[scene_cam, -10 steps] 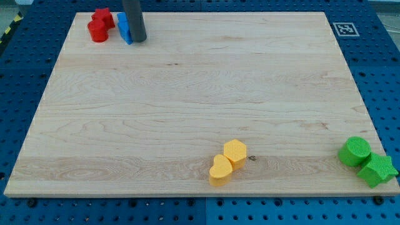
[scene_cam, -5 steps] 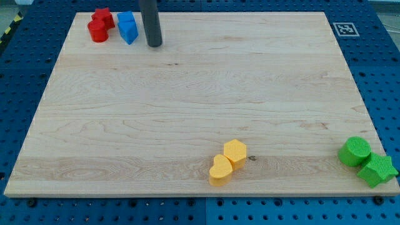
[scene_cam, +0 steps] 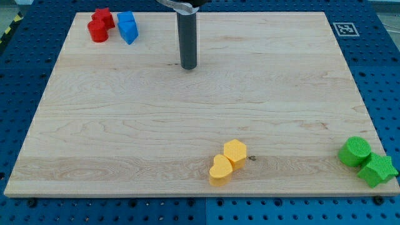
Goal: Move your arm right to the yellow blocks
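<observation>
Lying touching, the yellow heart (scene_cam: 219,170) and yellow hexagon (scene_cam: 235,152) are slanting up-right; my tip (scene_cam: 188,65) is hovering well above-left, no gripper visible.

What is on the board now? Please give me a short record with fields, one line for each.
tip: my tip, upper middle of the wooden board, touching no block
yellow blocks: heart and hexagon, touching, near the view's bottom, below and right of the tip
red blocks: top left corner
blue blocks: beside the red ones
green blocks: cylinder and star, bottom right
</observation>
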Robot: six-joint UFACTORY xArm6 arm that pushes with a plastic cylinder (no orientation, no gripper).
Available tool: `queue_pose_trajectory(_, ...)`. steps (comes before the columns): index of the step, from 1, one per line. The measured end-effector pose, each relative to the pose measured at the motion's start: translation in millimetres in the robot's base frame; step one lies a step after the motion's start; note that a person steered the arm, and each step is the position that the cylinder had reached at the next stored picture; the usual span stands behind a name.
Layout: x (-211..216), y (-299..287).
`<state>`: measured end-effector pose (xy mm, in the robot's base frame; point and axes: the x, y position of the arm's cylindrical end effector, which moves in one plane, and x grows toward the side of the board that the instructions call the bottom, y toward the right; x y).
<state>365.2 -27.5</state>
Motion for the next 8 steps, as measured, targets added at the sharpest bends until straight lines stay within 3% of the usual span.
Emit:
queue_pose_trajectory(6,0.0,12.9)
queue_pose_trajectory(8,14.5,74.3)
